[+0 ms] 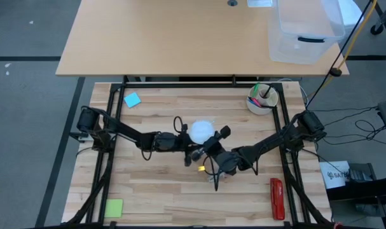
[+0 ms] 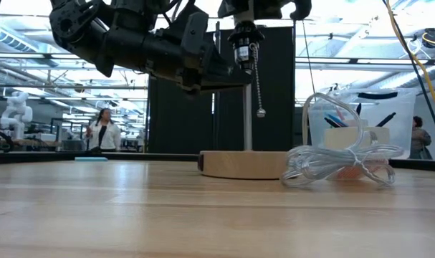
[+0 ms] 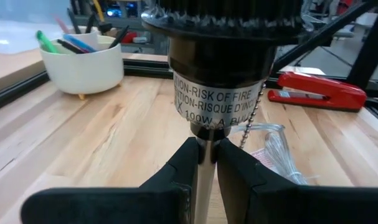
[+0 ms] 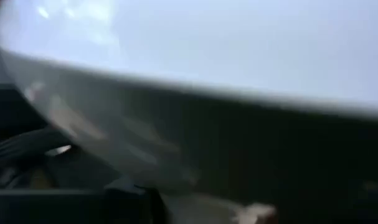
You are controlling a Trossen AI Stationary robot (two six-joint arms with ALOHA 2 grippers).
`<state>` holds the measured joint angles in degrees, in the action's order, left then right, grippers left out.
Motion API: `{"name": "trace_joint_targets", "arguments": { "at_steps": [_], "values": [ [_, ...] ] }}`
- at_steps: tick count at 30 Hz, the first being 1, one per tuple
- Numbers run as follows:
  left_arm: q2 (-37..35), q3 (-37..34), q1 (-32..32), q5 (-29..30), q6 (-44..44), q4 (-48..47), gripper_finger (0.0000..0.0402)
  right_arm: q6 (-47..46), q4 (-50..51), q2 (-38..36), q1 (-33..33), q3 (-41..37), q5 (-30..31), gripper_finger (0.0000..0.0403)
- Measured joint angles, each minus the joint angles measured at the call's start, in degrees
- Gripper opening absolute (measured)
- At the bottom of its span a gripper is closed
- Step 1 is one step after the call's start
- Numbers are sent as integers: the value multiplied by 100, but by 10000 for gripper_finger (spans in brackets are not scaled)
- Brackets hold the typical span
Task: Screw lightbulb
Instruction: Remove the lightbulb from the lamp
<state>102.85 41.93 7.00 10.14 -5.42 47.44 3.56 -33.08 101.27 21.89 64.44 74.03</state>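
High view shows both arms meeting near the middle of the wooden surface (image 1: 154,191), where the lightbulb (image 1: 201,131) sits on top of a small lamp, its white globe facing up. The left pincer (image 3: 203,163) reaches in from the left edge and is closed tight on the thin metal stem of the lamp (image 3: 203,186), just under the black socket (image 3: 218,74) with its printed warning label; that grip looks meant to keep the lamp from turning or tipping. The right pincer (image 1: 208,145) comes in from the right edge and sits right at the bulb, on its near side. Its own camera is filled by the white globe (image 4: 195,43), pressed up very close, but whether its fingers are clamped on the glass or standing just off it I cannot tell. From the low view, the round wooden base (image 2: 246,164) rests flat on the surface with a coil of clear cord (image 2: 339,168) beside it and a bead chain (image 2: 259,79) hanging from the socket. Judging by this, the screwing-in step is under way, with the bulb already seated in the socket. The next move likely calls for a gentle, even hold on the glass and a turn about the upright axis, while the left pincer keeps the stem fixed. A cup of pens (image 1: 262,98) stands near the far right corner, well apart.
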Motion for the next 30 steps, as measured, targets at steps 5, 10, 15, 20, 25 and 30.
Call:
{"name": "trace_joint_targets", "arguments": {
  "at_steps": [5,10,15,20,25,30],
  "values": [
    [-7,2,-1,-433,165,-163,48,209,22,-56,40,-4,-425,154],
    [-7,13,-6,-817,344,-168,48,406,116,-113,97,-4,-596,162],
    [0,25,-10,-1368,498,-147,48,397,365,-329,171,-88,-1124,150],
    [4,28,-12,-1959,734,-114,48,97,1032,-701,184,-220,-1857,165],
    [4,28,-15,-2252,899,-108,48,1,1482,-1041,84,-389,-2749,163],
    [4,22,-36,-2463,904,-118,47,266,1530,-1328,-160,-604,-3835,157]
  ]
}}
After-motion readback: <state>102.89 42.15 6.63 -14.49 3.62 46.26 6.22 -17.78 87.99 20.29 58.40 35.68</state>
